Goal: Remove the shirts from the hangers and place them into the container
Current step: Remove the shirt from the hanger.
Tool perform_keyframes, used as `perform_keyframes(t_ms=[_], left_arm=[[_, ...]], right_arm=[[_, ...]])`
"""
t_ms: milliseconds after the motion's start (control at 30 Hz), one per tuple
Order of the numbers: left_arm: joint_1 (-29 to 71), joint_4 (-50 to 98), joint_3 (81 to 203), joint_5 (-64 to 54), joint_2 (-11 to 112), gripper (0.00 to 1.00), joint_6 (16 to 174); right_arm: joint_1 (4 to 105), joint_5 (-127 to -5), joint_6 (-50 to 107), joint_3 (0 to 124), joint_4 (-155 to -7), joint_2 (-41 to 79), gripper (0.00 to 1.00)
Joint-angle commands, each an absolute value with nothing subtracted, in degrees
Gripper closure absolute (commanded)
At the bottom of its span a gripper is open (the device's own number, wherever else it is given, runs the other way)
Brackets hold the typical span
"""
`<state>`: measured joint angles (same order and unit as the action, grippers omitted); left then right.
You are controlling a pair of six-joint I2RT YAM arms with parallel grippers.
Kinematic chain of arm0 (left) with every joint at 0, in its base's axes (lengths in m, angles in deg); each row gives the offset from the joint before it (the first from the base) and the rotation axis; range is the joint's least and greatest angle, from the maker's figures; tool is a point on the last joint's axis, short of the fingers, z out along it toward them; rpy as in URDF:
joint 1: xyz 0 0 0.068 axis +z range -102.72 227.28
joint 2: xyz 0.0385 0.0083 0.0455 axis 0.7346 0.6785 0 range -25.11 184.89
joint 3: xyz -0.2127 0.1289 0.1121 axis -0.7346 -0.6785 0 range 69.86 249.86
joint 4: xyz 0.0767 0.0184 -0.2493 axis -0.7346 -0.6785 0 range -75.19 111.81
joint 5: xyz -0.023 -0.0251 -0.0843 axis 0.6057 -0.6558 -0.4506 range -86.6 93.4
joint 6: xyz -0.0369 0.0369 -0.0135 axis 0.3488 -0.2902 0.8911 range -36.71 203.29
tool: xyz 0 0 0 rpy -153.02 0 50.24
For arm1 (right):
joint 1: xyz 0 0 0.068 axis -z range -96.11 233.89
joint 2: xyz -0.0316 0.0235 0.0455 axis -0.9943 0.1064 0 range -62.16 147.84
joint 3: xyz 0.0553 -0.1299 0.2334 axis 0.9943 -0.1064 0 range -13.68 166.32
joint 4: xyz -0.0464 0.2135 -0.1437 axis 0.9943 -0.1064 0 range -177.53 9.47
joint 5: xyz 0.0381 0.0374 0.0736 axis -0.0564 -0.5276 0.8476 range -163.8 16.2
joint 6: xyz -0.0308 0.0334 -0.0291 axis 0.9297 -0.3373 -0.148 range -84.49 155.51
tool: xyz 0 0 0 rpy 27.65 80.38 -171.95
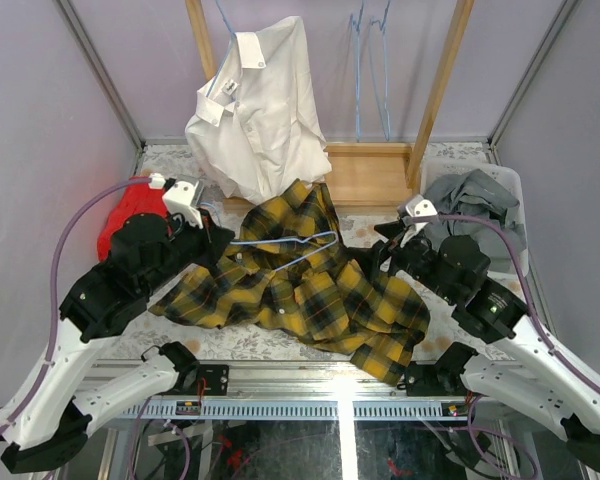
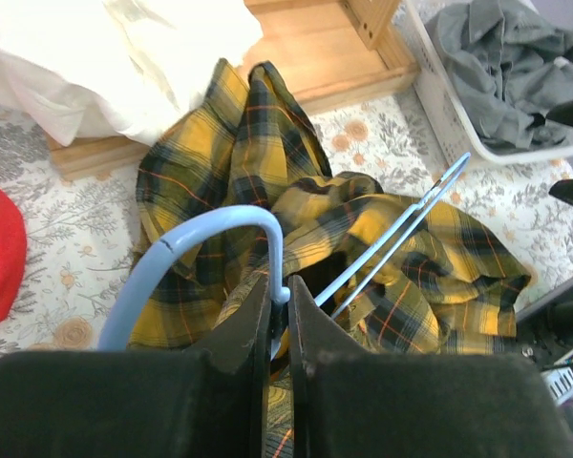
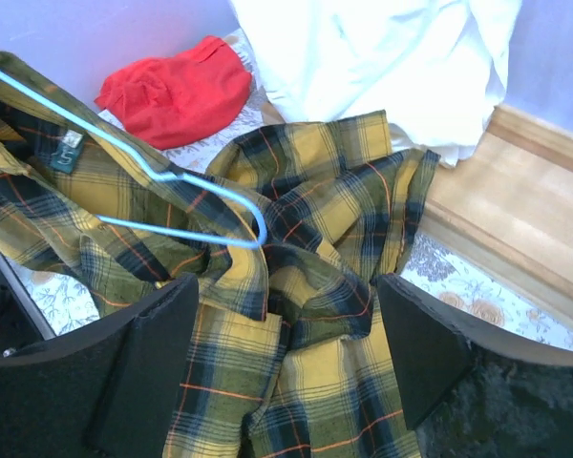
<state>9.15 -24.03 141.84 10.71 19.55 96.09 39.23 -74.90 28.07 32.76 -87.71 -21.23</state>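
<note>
Hanger point(image 2: 210, 218) hook in left gripper point(image 2: 279, 291), plain only from left wrist

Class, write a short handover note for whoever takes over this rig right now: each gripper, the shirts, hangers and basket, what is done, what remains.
Grippers: the left gripper is shut on the hook of a blue hanger. The right gripper is open above the plaid shirt, holding nothing.
Where: the plaid shirt lies crumpled on the table, with the hanger on it.
Done: the grey shirt is in the white basket; bare hangers hang on the rack.
Left: part the plaid shirt from its hanger and put it in the basket; then the white shirt hanging on the rack.
</note>
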Motion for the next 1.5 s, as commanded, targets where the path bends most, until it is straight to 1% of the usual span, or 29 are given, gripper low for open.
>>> perform_keyframes(t_ms=[0, 100, 267, 367, 500, 533, 600, 667, 867, 933, 967, 1033, 1067, 1100, 1133, 1167, 1233, 1267, 1300, 1333, 1367, 1467], left_arm=[[9.51, -19.96, 141.05, 5.14, 20.65, 1.00, 94.47], [9.50, -19.75, 141.14, 2.38, 21.01, 1.00, 93.66], [9.50, -20.05, 141.18, -4.39, 22.12, 1.00, 91.67], [9.51, -20.90, 141.59, -7.91, 23.30, 1.00, 90.97], [9.49, -21.93, 141.69, -8.65, 23.72, 1.00, 90.64], [9.48, -21.97, 141.62, -8.55, 23.65, 1.00, 90.53], [9.51, -21.99, 141.62, -8.26, 23.40, 1.00, 90.37], [9.47, -22.17, 141.71, -7.92, 23.32, 1.00, 90.16], [9.54, -23.03, 141.95, -7.29, 23.96, 1.00, 89.79], [9.49, -23.08, 141.94, -6.94, 24.07, 1.00, 89.79], [9.45, -23.02, 142.06, -6.78, 24.06, 1.00, 89.92], [9.50, -23.04, 142.02, -6.54, 24.12, 1.00, 90.24], [9.53, -22.90, 141.97, -6.45, 24.03, 0.99, 90.30], [9.49, -22.82, 141.93, -6.32, 24.02, 0.98, 90.32], [9.55, -22.78, 141.89, -6.10, 24.01, 0.93, 90.43], [9.52, -22.60, 141.81, -5.83, 23.92, 0.91, 90.49], [9.49, -22.36, 141.68, -5.61, 23.87, 0.90, 90.50], [9.53, -22.21, 141.67, -5.45, 23.84, 0.86, 90.64], [9.62, -22.08, 141.66, -5.04, 23.87, 0.74, 90.92], [9.49, -21.90, 141.61, -4.57, 23.84, 0.59, 91.22], [9.55, -21.64, 141.51, -4.01, 23.66, 0.52, 91.54], [9.54, -20.04, 140.51, -2.30, 22.09, 0.36, 92.18]], right_arm=[[39.62, -71.01, 31.57, 34.14, -86.11, -20.46, 0.16], [39.62, -69.06, 31.86, 35.24, -86.81, -19.01, 0.18], [39.67, -50.78, 33.02, 33.01, -82.28, -15.47, 0.18], [39.60, -47.51, 32.93, 33.45, -83.07, -11.47, 0.18], [39.60, -39.45, 33.01, 35.32, -85.14, -7.43, 0.24], [39.62, -37.57, 32.67, 35.44, -84.88, -6.75, 0.30], [39.60, -35.36, 31.51, 35.65, -84.08, -5.62, 0.36], [39.67, -34.37, 31.48, 36.15, -84.11, -4.99, 0.45], [39.66, -34.37, 31.71, 35.39, -82.85, -5.69, 0.63], [39.60, -34.88, 32.24, 34.95, -82.54, -6.36, 0.74], [39.61, -35.11, 32.69, 34.65, -82.24, -6.74, 0.85], [39.66, -35.39, 32.91, 34.07, -81.52, -7.44, 0.90], [39.61, -35.13, 33.04, 33.80, -81.19, -7.68, 0.95], [39.60, -34.84, 33.19, 33.60, -81.01, -7.91, 0.98], [39.60, -34.75, 33.34, 33.53, -80.87, -8.07, 1.00], [39.60, -35.08, 33.34, 33.52, -81.00, -8.15, 1.00], [39.60, -36.31, 33.21, 33.71, -81.46, -8.18, 1.00], [39.60, -36.91, 33.17, 33.96, -82.01, -8.07, 1.00], [39.65, -37.46, 33.17, 34.27, -83.01, -7.98, 1.00], [39.67, -38.34, 33.18, 34.71, -83.94, -7.89, 1.00], [39.63, -39.39, 33.04, 35.20, -85.00, -7.85, 1.00], [39.64, -42.90, 33.09, 36.82, -88.81, -7.97, 1.00]])
